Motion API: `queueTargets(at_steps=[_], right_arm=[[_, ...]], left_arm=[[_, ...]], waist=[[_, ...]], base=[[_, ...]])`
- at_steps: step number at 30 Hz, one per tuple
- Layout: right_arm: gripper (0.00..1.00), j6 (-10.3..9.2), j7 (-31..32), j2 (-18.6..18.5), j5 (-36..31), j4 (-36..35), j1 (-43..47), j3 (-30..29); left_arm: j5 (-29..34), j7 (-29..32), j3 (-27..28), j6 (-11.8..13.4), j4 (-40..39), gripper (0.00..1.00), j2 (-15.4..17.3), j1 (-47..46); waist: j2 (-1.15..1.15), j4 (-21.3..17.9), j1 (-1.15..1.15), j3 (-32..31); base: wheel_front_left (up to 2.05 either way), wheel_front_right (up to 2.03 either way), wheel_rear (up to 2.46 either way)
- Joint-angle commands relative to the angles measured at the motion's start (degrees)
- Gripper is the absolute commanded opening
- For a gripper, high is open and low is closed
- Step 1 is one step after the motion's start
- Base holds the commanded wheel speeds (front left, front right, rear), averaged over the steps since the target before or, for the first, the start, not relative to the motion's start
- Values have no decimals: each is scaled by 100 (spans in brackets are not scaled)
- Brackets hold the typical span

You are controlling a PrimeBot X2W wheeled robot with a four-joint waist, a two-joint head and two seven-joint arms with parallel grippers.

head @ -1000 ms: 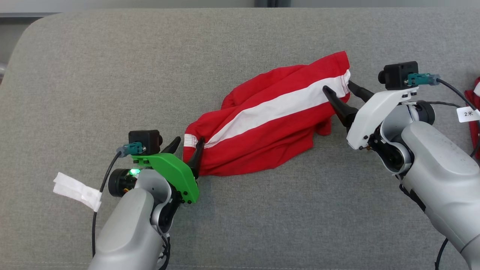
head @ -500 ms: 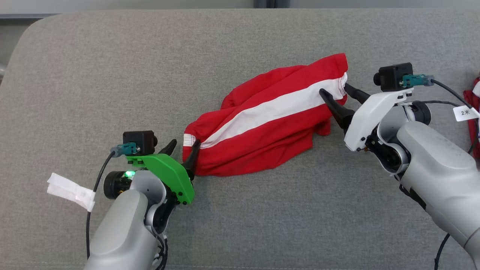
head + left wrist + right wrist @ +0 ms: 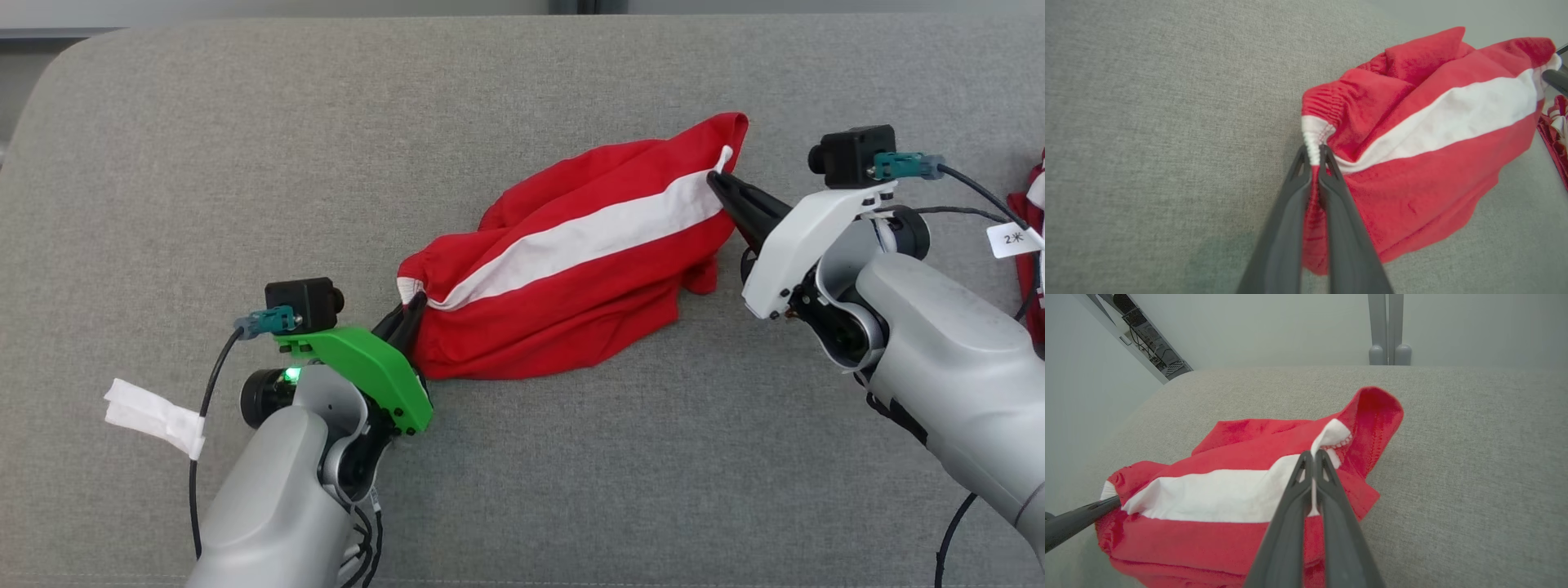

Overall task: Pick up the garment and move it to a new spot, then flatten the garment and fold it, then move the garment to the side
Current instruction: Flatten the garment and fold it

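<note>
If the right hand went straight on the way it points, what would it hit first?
The red garment pinched in the right hand; it would probably shove that cloth along the cushion.

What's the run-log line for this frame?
phase: grasp | left gripper: shut on garment, elastic end | right gripper: shut on garment, white-stripe hem end | garment: bunched on grey cushion

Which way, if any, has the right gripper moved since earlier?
Yes: the right gripper shifted slightly left, away from the red cloth at the head view's right edge, closing on the garment.
</note>
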Motion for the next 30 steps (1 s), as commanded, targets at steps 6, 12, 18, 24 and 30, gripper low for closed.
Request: queueTargets(at_steps=[6,12,18,24,30], right_arm=[[0,-8,-598,-371,272,-445,-81,-78],[0,-8,-885,-862,508,-1283,-139,-533],[0,-8,-828,-1081,486,-1842,-479,-870],[0,-5,-459,-355,1216,-1377,-1154,-1431],[0,-3,-655,200,822,-270,-2211,-1589]], left_arm=[[-640,-361,-179,-28,-741,0,105,-137],[-1763,-103,-163,-28,-1955,0,294,-343],[-2207,373,40,-22,-2465,0,561,-997],[-2180,162,470,73,-2190,0,635,-2026],[-1686,-760,677,14,-1394,0,772,-2997]], waist=[[0,-24,0,-180],[0,-190,0,-255],[0,-580,0,-79],[0,-1112,0,519],[0,-1494,0,1067]], base=[[0,0,0],[0,0,0],[0,0,0],[0,0,0],[0,0,0]])
